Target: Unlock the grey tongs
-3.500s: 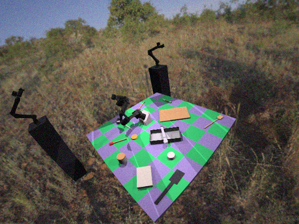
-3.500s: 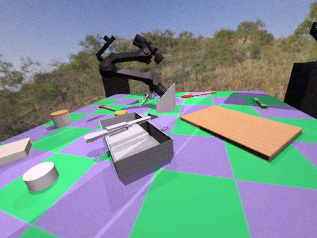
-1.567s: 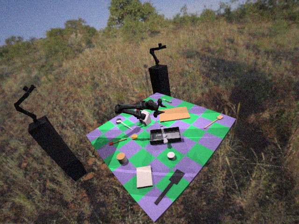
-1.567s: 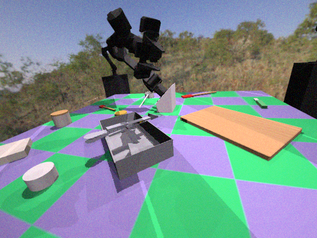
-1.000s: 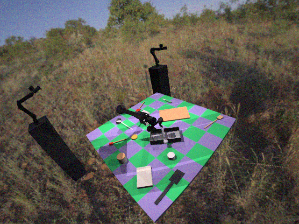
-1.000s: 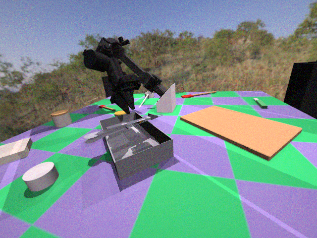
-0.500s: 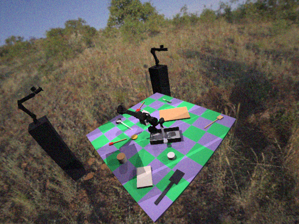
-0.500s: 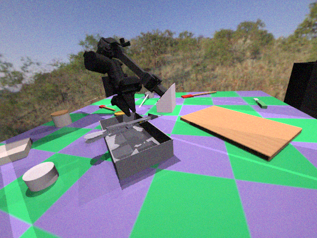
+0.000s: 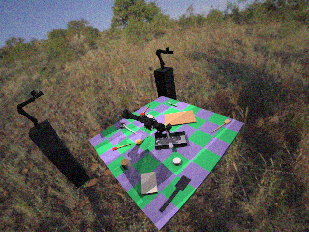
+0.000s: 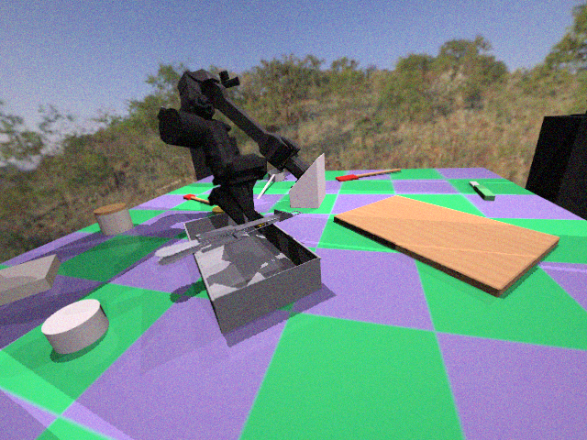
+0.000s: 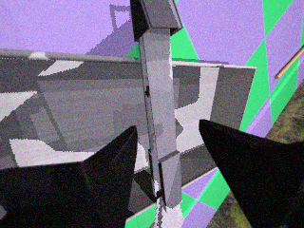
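The grey tongs (image 11: pixel 159 109) lie across the roasting tin (image 10: pixel 265 293), resting on its two long rims, arms closed together, one end poking out past the rim over the checked surface (image 10: pixel 370 284). The gripper (image 11: pixel 167 142) hangs directly above them with its fingers partly open, one on each side of the tongs and not touching them; they hold nothing. The wooden board (image 10: pixel 450 238) lies flat on the surface, apart from the tin.
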Robot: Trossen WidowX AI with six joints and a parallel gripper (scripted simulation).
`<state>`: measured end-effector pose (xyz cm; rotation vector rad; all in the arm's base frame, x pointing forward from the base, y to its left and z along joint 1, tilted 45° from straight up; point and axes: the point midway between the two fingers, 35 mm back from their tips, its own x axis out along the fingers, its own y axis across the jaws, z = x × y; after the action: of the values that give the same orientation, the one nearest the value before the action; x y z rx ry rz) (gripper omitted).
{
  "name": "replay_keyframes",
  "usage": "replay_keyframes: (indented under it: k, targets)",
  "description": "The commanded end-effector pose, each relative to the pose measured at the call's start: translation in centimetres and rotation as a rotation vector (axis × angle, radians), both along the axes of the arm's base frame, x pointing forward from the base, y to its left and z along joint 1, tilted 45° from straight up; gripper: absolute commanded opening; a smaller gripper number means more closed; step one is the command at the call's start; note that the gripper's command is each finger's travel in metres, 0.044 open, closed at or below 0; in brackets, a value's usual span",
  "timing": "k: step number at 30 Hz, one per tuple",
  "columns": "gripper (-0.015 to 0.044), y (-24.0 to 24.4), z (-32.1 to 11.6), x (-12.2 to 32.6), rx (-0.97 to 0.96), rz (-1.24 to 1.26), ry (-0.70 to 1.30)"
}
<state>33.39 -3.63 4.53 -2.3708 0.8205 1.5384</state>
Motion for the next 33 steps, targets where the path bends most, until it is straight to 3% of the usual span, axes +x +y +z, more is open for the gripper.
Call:
replay_keyframes:
  k: [1,27,33]
  targets:
    - [0.0260,-0.2,-0.7,0.0,0.004,0.003,0.008]
    - [0.0260,-1.6,-4.3,0.8,0.003,0.003,0.007]
    - [0.0103,-1.6,-3.9,1.0,-0.002,-0.001,0.001]
